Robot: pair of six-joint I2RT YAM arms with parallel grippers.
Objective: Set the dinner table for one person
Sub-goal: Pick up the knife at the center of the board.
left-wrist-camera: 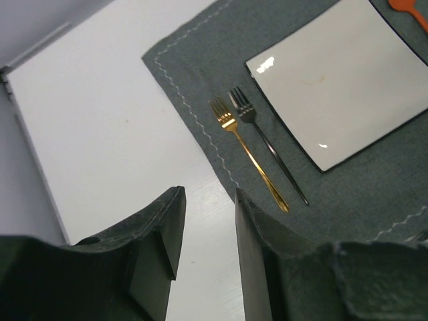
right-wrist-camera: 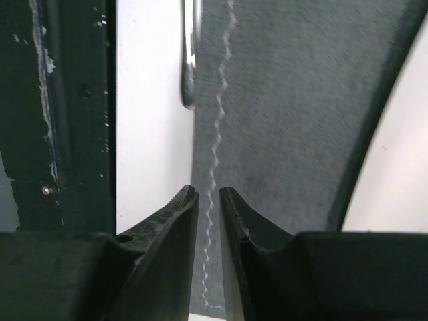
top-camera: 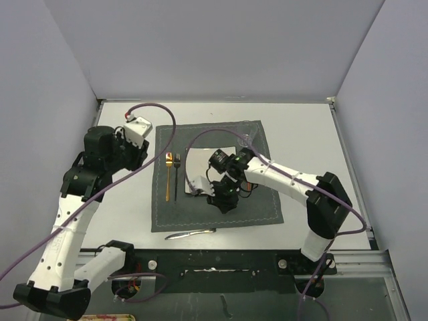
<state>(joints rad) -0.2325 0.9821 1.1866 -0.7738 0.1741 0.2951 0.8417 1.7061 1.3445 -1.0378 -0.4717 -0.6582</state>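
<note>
The dinner table [top-camera: 301,134] is a white top with a dark grey stitched placemat [top-camera: 261,207] in its middle. A square off-white plate [top-camera: 200,164] lies on the mat, partly hidden by my right arm. A gold fork [top-camera: 167,177] and a black fork [top-camera: 176,177] lie side by side left of the plate. A silver knife [top-camera: 190,233] rests on the table just off the mat's near edge. My right gripper [top-camera: 224,204] hangs over the mat's near stitched edge [right-wrist-camera: 215,154], jaws slightly apart and empty. My left gripper [top-camera: 142,160] is open and empty over bare table left of the mat.
In the left wrist view the gold fork [left-wrist-camera: 251,157], black fork [left-wrist-camera: 267,144] and plate [left-wrist-camera: 341,87] lie ahead, with an orange item [left-wrist-camera: 409,5] at the top right corner. The knife's end [right-wrist-camera: 189,53] and the dark near rail [right-wrist-camera: 73,114] show in the right wrist view.
</note>
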